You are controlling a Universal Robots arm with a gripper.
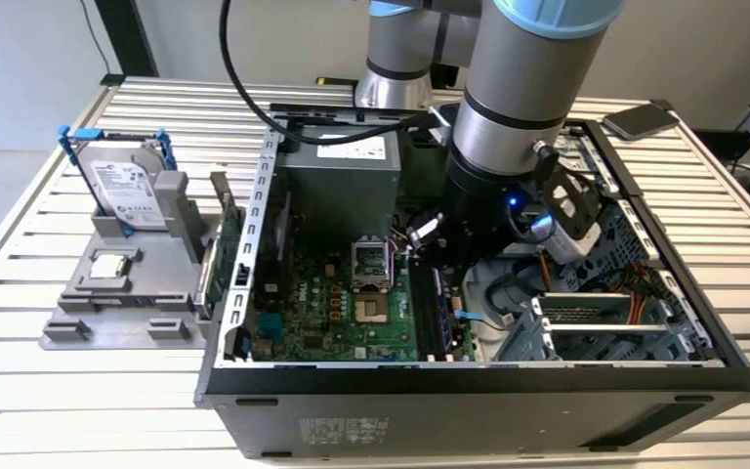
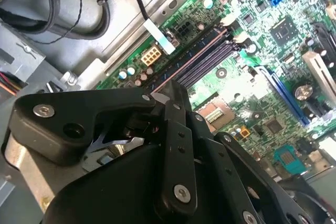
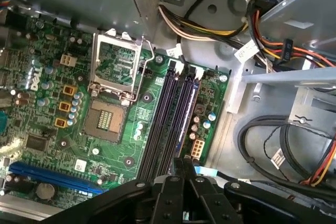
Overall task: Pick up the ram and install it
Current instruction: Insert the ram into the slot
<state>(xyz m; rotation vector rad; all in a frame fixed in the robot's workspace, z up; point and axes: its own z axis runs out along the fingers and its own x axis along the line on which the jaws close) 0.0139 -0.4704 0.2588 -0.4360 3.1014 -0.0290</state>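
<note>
Arm (image 1: 531,88): reaching down into the open case (image 1: 479,376), centre right of the exterior view, wrist low over the motherboard (image 1: 349,313).

Claw (image 3: 182,162): clenched, fingers (image 2: 176,140) pressed flat together in both wrist views. Can't tell whether anything thin is pinched between them.

Ram: can't place it for certain. No bluish-green stick stands clear of the dark slots. At a guess, edge-on between the fingers or already down in a slot.

Memory slots (image 3: 170,121): four long dark channels side by side, just beside the processor socket (image 3: 113,100). Claw tip poised right at one end of them.

Step in hand: judged as the install, lining up and pressing at the slots.

Doing it well: keep the long edge parallel to the chosen channel and square to the motherboard. Come down straight with no tilt, and press evenly so both ends seat together.

Latches (image 3: 181,67): pale clips at the slot ends. Worth checking they are swung open before any push.

Hazards: cables (image 3: 273,145) bundled close beside the slots, the bare socket close on the other side. No sideways drift either way.

Worktop (image 1: 36,391): slatted, carrying the case and, at the exterior view's left, a grey parts stand (image 1: 128,293).
</note>
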